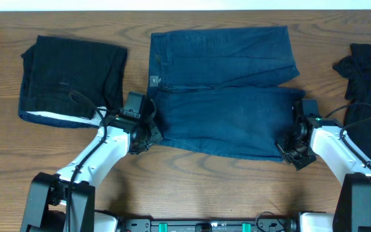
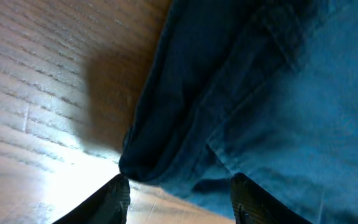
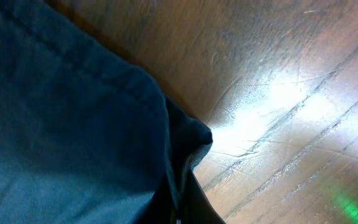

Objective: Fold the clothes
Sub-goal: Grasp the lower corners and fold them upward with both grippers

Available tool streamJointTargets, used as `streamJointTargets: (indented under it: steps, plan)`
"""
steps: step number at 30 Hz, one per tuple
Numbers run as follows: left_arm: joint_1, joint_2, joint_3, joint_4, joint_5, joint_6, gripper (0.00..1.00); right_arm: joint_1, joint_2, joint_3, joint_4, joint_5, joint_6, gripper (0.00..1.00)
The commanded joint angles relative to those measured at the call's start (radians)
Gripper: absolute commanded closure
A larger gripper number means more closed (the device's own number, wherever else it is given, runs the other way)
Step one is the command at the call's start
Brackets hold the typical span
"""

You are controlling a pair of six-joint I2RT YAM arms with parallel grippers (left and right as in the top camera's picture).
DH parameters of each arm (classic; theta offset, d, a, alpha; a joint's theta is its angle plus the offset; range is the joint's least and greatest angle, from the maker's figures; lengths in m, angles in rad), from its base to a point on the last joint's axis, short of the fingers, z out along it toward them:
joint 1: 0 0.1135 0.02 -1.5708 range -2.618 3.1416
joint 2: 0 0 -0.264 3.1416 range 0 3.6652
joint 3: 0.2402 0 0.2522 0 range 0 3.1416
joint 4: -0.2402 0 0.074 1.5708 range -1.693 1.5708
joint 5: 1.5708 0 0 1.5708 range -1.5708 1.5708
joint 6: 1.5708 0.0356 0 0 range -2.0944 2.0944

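Denim (image 1: 224, 96) navy, plain w/ darker seams; L cloth (image 1: 69, 77) black, white edge; R cloth (image 1: 369, 71) black; table (image 1: 205, 187) brown wood grain.

The navy denim cloth (image 3: 67, 124) fills the left half of the view; a stitched seam (image 3: 73, 59) runs slantwise across it, and its dark edge bunches into a small rounded fold (image 3: 197, 134) near the middle. At the bottom edge the right gripper (image 3: 182, 211) appears as dark fingers pressed together on the cloth's edge; little of them is visible. The wooden table (image 3: 278, 68) takes up the right side, scratched and bright with glare; a blurred green glow (image 3: 353, 208) lies in the lower right corner.
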Motion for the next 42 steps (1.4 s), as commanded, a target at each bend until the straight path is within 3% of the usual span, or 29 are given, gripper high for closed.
streamJointTargets:
  steps: [1, 8, 11, 15, 18, 21, 23, 26, 28, 31, 35, 42]
  plan:
    - [-0.003, 0.021, -0.013, 0.015, -0.006, -0.035, 0.46, 0.004, -0.006, -0.01, 0.007, 0.026, -0.011, 0.99]
    - [-0.003, 0.07, -0.013, 0.038, -0.009, -0.035, 0.49, 0.004, -0.006, -0.01, 0.006, 0.026, -0.03, 0.99]
    - [-0.003, 0.08, -0.013, 0.017, -0.008, -0.035, 0.94, 0.003, -0.006, -0.01, 0.011, 0.026, -0.064, 0.99]
    - [-0.003, 0.08, -0.013, -0.01, -0.008, -0.025, 0.94, -0.01, -0.006, -0.01, 0.017, 0.002, -0.13, 0.99]
    - [-0.003, 0.08, -0.013, -0.025, -0.009, -0.015, 0.65, -0.027, -0.006, -0.01, 0.017, -0.009, -0.149, 0.99]
    - [-0.003, 0.08, -0.013, -0.037, -0.009, -0.016, 0.5, -0.028, -0.006, -0.01, 0.021, -0.012, -0.149, 0.99]
    - [-0.003, 0.08, -0.013, -0.048, -0.009, -0.016, 0.43, -0.028, -0.006, -0.01, 0.021, -0.018, -0.149, 0.99]
    - [-0.003, 0.08, -0.013, -0.051, -0.01, -0.016, 0.41, -0.028, -0.006, -0.01, 0.021, -0.02, -0.156, 0.99]
    - [-0.003, 0.08, -0.013, -0.05, -0.01, -0.016, 0.41, -0.028, -0.006, -0.01, 0.021, -0.023, -0.156, 0.99]
    - [-0.003, 0.08, -0.013, -0.047, -0.012, -0.015, 0.51, -0.028, -0.006, -0.01, 0.026, -0.031, -0.156, 0.99]
    - [-0.003, 0.08, -0.013, -0.032, -0.072, -0.016, 0.91, -0.028, -0.006, -0.01, 0.024, -0.031, -0.164, 0.99]
    - [-0.003, 0.07, -0.002, -0.095, -0.077, 0.04, 0.94, -0.034, -0.014, 0.006, -0.017, -0.03, -0.185, 0.99]
